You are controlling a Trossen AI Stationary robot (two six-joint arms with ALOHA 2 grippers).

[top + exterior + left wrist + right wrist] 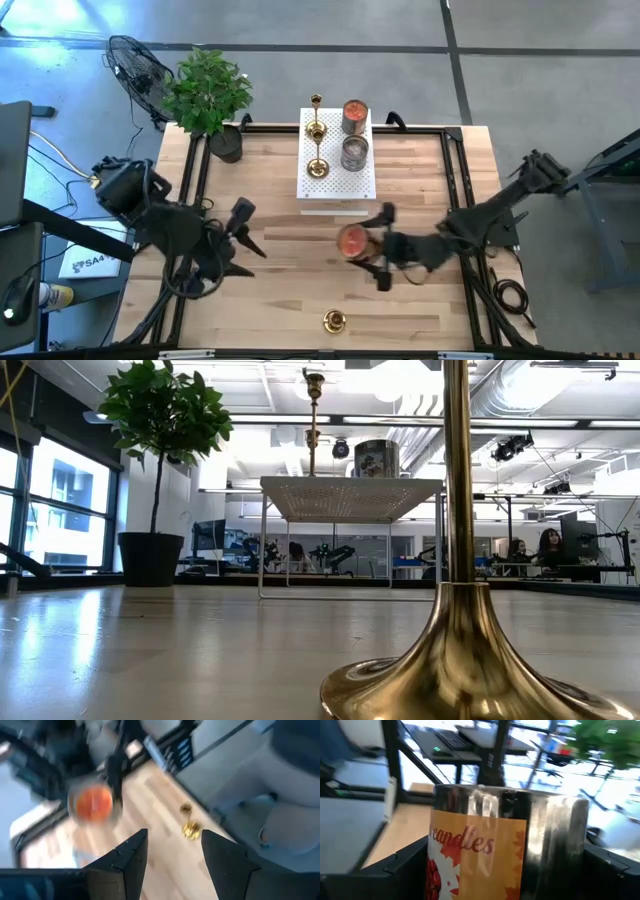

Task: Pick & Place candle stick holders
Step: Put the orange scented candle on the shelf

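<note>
A wooden tabletop [270, 300] is carrying a white perforated block [337, 182] at its far middle. The right claw [368, 245] is clamped on a candle tin [352, 241]. The left claw [243, 245], fingers apart, is hovering at left. Two candle stick holders [317, 130] are standing on the block; a third [334, 321] is sitting near the front edge.

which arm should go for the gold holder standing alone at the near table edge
Left, probably. The left gripper is open and empty, and its wrist view already shows the lone candle stick holder ahead. The right gripper is shut on a candle tin, so it would first have to put that down.
</note>
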